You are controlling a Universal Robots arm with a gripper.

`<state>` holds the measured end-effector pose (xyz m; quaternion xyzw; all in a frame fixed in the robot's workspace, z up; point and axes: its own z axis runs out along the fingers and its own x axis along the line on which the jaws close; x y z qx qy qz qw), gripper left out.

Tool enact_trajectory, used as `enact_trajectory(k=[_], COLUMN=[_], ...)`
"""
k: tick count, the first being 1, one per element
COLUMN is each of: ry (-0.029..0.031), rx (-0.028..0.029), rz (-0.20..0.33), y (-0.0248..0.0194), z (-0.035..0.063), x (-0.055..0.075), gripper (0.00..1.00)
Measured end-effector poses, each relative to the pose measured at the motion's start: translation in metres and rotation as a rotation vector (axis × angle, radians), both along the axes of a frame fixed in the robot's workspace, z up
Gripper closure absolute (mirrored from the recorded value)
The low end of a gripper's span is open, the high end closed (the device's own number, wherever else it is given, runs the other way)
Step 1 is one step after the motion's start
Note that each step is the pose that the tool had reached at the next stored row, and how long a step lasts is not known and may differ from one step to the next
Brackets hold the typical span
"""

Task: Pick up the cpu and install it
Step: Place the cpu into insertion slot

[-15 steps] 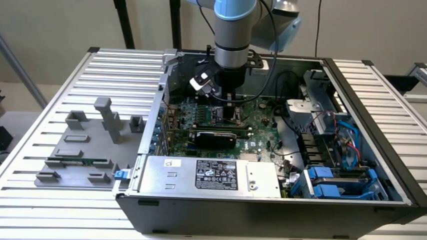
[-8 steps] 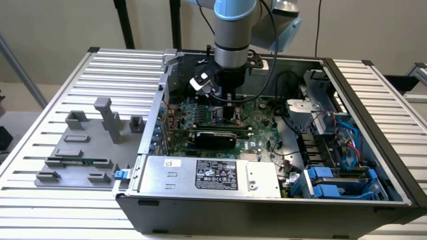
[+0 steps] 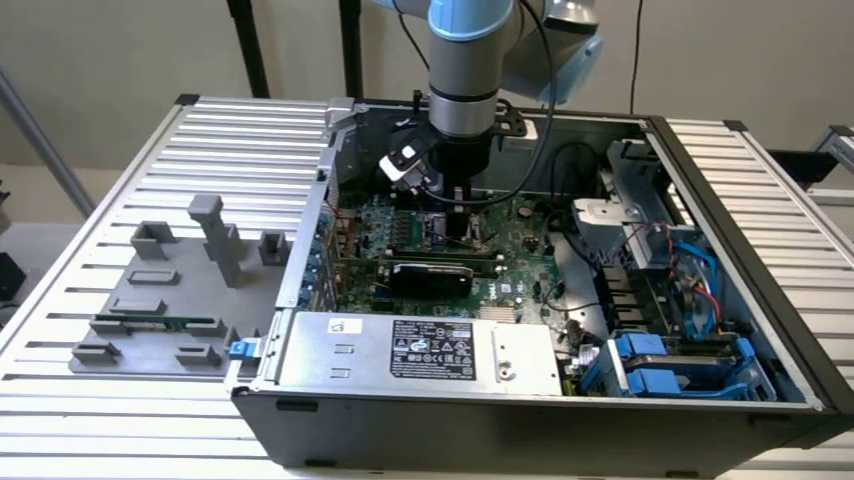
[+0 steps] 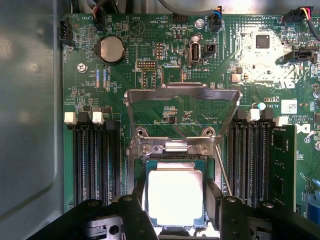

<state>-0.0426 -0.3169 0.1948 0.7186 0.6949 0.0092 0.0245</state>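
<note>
Two fingers (image 4: 132,210) are closed on the cpu (image 4: 174,195), which is held between them over the motherboard (image 4: 150,55) socket (image 4: 165,161); load plate (image 4: 182,92) is raised just beyond.

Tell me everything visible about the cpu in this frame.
The cpu is a small flat square chip with a silvery, dull metal top and a thin green rim. It lies level, gripped on two opposite sides by the gripper, at the open socket of the motherboard, beside the raised metal retention frame.
</note>
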Motion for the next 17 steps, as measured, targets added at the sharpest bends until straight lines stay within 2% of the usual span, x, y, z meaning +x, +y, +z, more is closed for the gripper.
enact_trajectory(k=[3, 4, 12, 17], ry=[-0.0004, -0.0003, 0.0007, 0.0018], rx=[0.0008, 0.0006, -0.0001, 0.0000], rz=[0.000, 0.000, 0.000, 0.000], y=[0.0001, 0.0001, -0.0001, 0.0000], z=[-0.0003, -0.0002, 0.0012, 0.0098], x=[0.000, 0.000, 0.000, 0.000], gripper=[0.44, 0.37, 0.37, 0.37])
